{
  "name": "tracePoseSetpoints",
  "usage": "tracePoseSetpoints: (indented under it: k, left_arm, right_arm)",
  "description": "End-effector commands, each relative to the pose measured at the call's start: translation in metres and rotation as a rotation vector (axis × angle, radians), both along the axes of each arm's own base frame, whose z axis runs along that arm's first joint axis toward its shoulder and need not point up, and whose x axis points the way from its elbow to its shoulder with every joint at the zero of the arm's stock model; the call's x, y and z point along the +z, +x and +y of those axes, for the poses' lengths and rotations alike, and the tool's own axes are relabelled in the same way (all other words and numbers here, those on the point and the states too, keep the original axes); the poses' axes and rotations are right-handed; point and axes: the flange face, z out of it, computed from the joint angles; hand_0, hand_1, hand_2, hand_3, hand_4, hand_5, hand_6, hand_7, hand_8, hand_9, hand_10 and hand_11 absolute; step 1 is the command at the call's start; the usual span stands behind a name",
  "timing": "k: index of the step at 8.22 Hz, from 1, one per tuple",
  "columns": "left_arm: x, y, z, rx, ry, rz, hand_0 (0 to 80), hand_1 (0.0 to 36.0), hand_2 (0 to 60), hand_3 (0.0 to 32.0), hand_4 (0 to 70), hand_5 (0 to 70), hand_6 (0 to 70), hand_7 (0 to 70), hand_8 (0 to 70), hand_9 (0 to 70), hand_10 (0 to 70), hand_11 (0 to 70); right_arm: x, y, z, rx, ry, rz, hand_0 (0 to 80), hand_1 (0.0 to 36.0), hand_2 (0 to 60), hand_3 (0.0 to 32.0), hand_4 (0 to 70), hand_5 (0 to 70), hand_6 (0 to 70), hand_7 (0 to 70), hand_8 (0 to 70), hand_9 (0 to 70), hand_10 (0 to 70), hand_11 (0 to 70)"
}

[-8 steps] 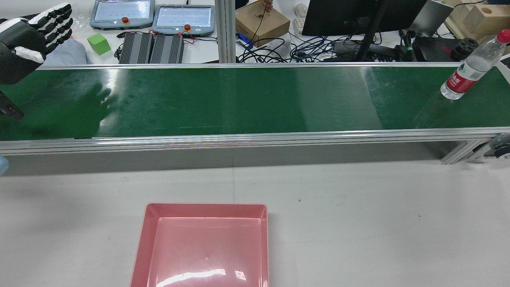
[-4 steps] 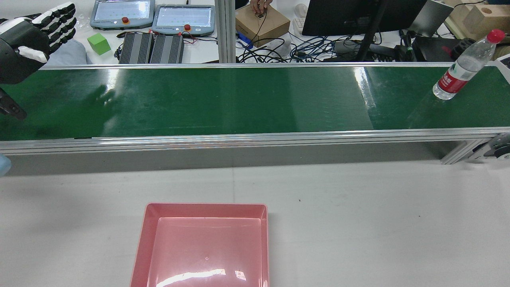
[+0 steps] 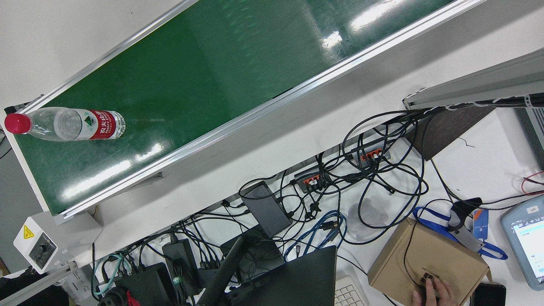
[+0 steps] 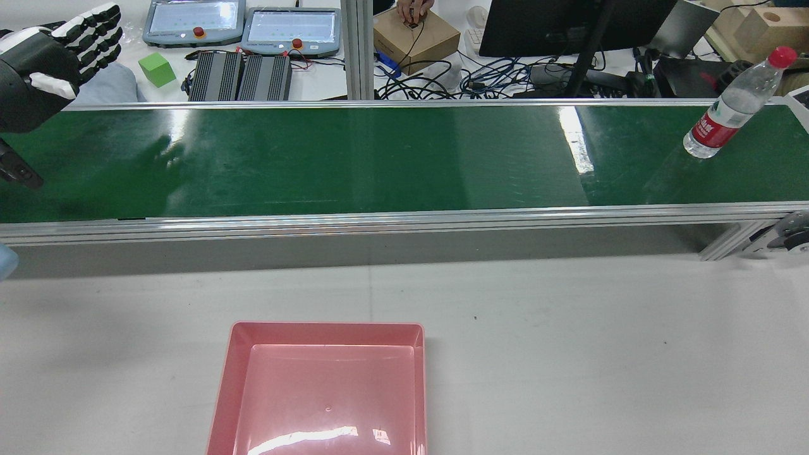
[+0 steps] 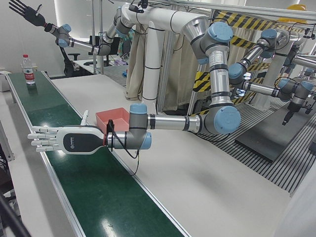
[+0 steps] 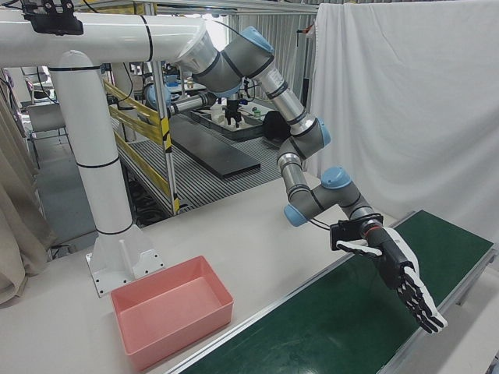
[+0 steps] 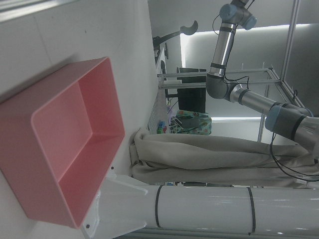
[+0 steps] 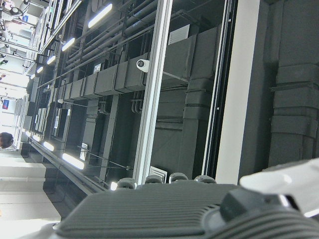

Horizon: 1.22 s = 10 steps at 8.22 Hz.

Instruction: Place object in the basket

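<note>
A clear water bottle [image 4: 727, 107] with a red cap and red label stands upright on the green conveyor belt [image 4: 379, 158], near its far right end in the rear view. It also shows in the front view [image 3: 72, 124] and the left-front view [image 5: 28, 69]. The pink basket [image 4: 325, 327] sits empty on the white table in front of the belt. My left hand [image 4: 38, 69] is open, fingers straight, hovering over the belt's left end, far from the bottle. My right hand [image 5: 22, 9] is raised high with fingers spread, holding nothing.
Aluminium rails edge the belt [image 4: 404, 221]. Behind the belt are teach pendants [image 4: 291, 28], a green cube [image 4: 157, 69], a cardboard box [image 4: 414, 38] and tangled cables. The white table [image 4: 600, 354] stretches around the basket.
The bottle has travelled leftwards along the belt in the rear view. My left hand has drifted slightly right and stays open.
</note>
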Motion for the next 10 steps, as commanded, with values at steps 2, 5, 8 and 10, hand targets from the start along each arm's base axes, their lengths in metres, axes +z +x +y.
tracePoseSetpoints:
  k: [2, 5, 8, 10]
  left_arm:
    - [-0.0041, 0.0014, 0.0012, 0.003, 0.004, 0.003, 48.4, 0.2, 0.0, 1.0, 0.0, 11.5, 0.5, 0.0, 3.7, 1.2, 0.1, 0.7]
    - [-0.007, 0.0009, 0.0023, 0.003, 0.006, 0.004, 48.5, 0.1, 0.0, 1.0, 0.0, 11.3, 0.3, 0.0, 3.7, 1.1, 0.2, 1.1]
    - [-0.007, 0.0009, 0.0023, 0.003, 0.006, 0.004, 48.5, 0.1, 0.0, 1.4, 0.0, 11.0, 0.3, 0.0, 3.7, 1.2, 0.4, 1.3]
    - [-0.009, 0.0008, 0.0029, 0.005, 0.009, 0.005, 48.3, 0.0, 0.0, 2.0, 0.0, 10.6, 0.0, 0.0, 1.9, 0.2, 0.0, 0.1]
  right_arm:
    - [0.0, 0.0002, 0.0001, 0.0, 0.0, 0.0, 0.0, 0.0, 0.0, 0.0, 0.0, 0.0, 0.0, 0.0, 0.0, 0.0, 0.0, 0.0]
    - [0.0, 0.0002, 0.0001, 0.0, 0.0, 0.0, 0.0, 0.0, 0.0, 0.0, 0.0, 0.0, 0.0, 0.0, 0.0, 0.0, 0.0, 0.0]
    - [0.0, 0.0002, 0.0001, 0.0, 0.0, 0.0, 0.0, 0.0, 0.0, 0.0, 0.0, 0.0, 0.0, 0.0, 0.0, 0.0, 0.0, 0.0]
    - [0.0, 0.0002, 0.0001, 0.0, 0.0, 0.0, 0.0, 0.0, 0.0, 0.0, 0.0, 0.0, 0.0, 0.0, 0.0, 0.0, 0.0, 0.0]
